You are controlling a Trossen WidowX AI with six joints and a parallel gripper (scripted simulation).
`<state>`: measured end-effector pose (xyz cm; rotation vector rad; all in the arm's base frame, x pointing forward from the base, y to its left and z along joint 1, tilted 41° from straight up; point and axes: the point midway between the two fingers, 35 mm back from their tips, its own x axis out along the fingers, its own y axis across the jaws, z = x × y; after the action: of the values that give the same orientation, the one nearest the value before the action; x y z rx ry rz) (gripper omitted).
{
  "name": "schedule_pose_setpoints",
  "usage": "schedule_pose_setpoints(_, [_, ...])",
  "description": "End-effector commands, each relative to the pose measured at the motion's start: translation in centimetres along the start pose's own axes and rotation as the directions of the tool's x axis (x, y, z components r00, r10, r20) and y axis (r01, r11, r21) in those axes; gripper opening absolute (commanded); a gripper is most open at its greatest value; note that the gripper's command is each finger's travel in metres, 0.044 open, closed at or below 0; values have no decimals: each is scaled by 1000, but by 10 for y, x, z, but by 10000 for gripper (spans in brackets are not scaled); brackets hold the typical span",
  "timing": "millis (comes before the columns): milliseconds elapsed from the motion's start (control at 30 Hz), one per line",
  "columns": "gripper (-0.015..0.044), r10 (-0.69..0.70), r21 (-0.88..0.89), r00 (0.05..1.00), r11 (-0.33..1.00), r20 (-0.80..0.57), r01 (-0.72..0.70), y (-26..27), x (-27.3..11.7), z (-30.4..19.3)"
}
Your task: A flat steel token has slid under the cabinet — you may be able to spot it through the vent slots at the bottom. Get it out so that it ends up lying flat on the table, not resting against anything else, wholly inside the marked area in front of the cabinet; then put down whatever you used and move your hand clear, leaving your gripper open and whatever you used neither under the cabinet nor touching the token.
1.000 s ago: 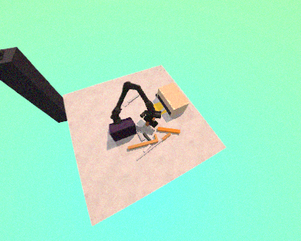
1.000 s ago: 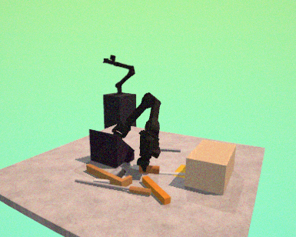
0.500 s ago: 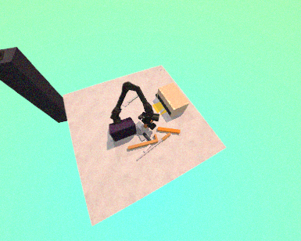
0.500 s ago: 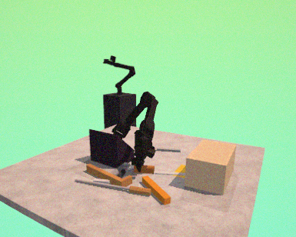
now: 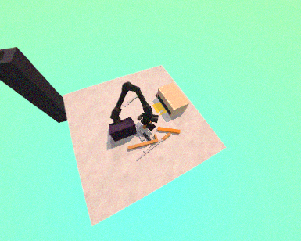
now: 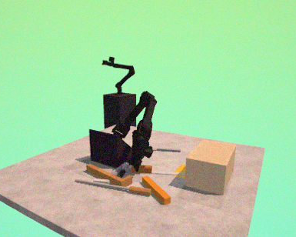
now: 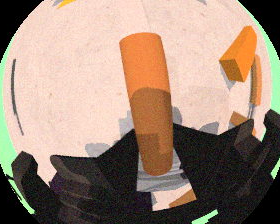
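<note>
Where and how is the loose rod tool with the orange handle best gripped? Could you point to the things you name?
Probably mid-handle, from above, fingers closing across its width: the orange handle (image 5: pixel 166 137) (image 6: pixel 140 191) (image 7: pixel 257 80) lies flat on the table and is thicker than the thin grey rod (image 5: pixel 143 155) (image 6: pixel 105 185).
</note>
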<state>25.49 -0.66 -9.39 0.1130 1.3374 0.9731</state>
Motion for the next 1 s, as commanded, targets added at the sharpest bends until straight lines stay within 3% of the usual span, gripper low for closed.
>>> schedule_pose_setpoints(0, [0, 1, 2, 1000, 1000, 0, -1, 0, -2, -5])
schedule_pose_setpoints(967, [0, 2, 195, 1000, 981, 0, -2, 0, -3, -8])
